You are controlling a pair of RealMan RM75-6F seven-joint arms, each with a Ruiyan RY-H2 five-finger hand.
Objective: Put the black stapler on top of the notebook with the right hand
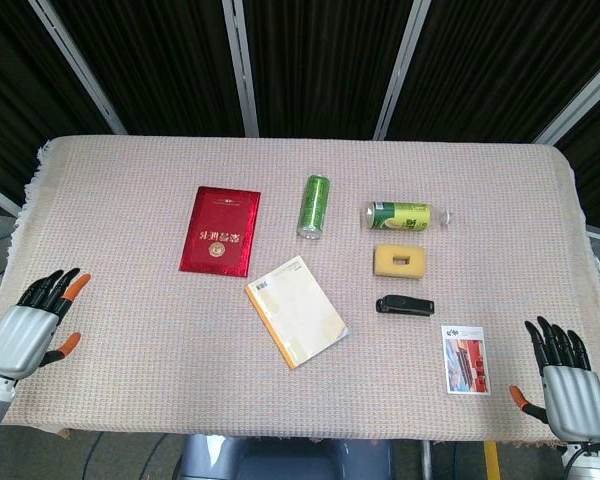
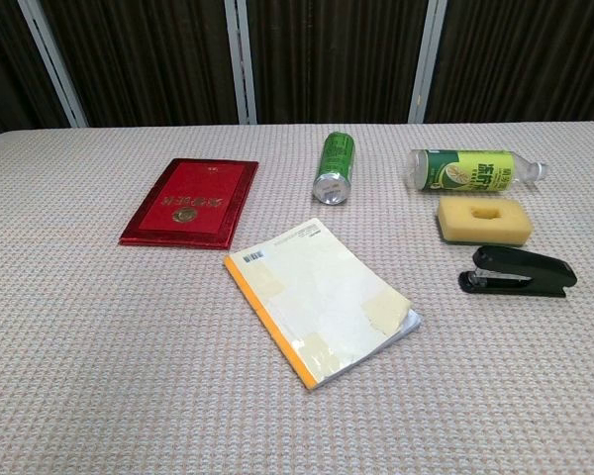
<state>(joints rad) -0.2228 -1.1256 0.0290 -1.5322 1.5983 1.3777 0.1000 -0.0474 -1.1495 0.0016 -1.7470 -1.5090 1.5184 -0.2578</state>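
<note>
The black stapler (image 1: 404, 305) (image 2: 517, 272) lies flat on the cloth, right of centre. The notebook (image 1: 295, 310) (image 2: 320, 298), pale yellow with an orange spine, lies closed to its left, a small gap between them. My right hand (image 1: 567, 384) hovers over the table's near right corner, fingers spread, holding nothing, well to the right of the stapler. Over at the near left edge, my left hand (image 1: 32, 324) is likewise spread and empty. Neither hand appears in the chest view.
A yellow sponge (image 1: 400, 260) sits just behind the stapler. Behind that lie a green bottle (image 1: 408, 215) and a green can (image 1: 314, 205) on their sides. A red booklet (image 1: 220, 230) lies at back left. A photo card (image 1: 465, 359) lies by the right hand.
</note>
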